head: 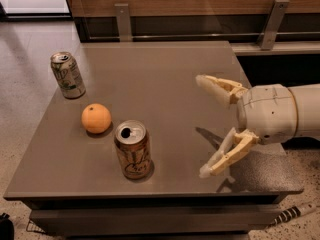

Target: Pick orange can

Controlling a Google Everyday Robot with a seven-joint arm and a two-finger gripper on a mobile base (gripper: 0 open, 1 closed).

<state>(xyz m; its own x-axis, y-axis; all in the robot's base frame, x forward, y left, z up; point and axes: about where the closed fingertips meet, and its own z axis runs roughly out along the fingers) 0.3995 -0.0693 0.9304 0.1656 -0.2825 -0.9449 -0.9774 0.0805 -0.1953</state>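
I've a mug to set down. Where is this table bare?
Bare: the far middle of the table, and the strip between the orange can and the open gripper at the right side. Crowded: the left, with the fruit and green-and-white can.
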